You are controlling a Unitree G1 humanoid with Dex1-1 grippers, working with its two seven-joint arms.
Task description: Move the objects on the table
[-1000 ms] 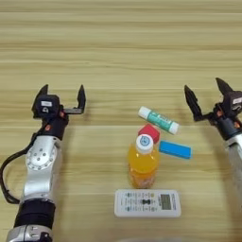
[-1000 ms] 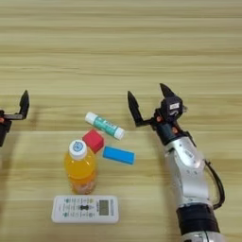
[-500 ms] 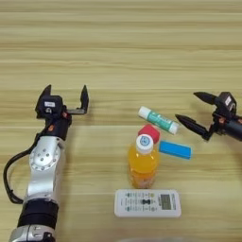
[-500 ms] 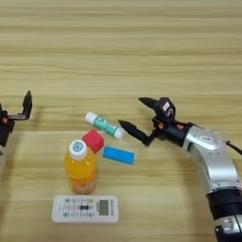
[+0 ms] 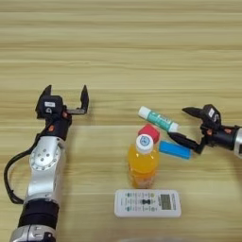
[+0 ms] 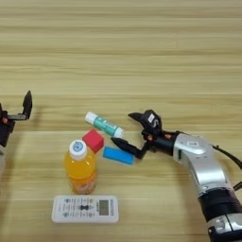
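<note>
Your right gripper (image 6: 131,130) lies low over the worktop (image 6: 142,56), turned sideways so it reaches in toward the cluster from the right. Its two black fingers (image 6: 126,144) are spread wide and hold nothing. The nearer finger ends just beyond the far edge of the blue block (image 6: 118,155); whether it touches the block you probably cannot tell from these views. The farther finger points at open wood to the right of the tube (image 6: 104,125), a little apart from its cap end.

Your left gripper (image 5: 64,94) sits well apart on the left side, raised on its forearm, its fingers also spread wide and empty.

The things stand together in the middle of the worktop. The green-white tube lies flat and slanted, its white end up-left and its other end down-right toward the right gripper. Just below it sits the red cube (image 6: 93,140), and the blue block lies flat just right of the cube, close beside it. The orange bottle (image 6: 81,168) stands upright with its white cap on, just below-left of the cube; from above, the cap looks to sit right against the cube's corner. The remote (image 6: 85,209) lies flat nearest you, long side across, buttons up, just below the bottle's base.
</note>
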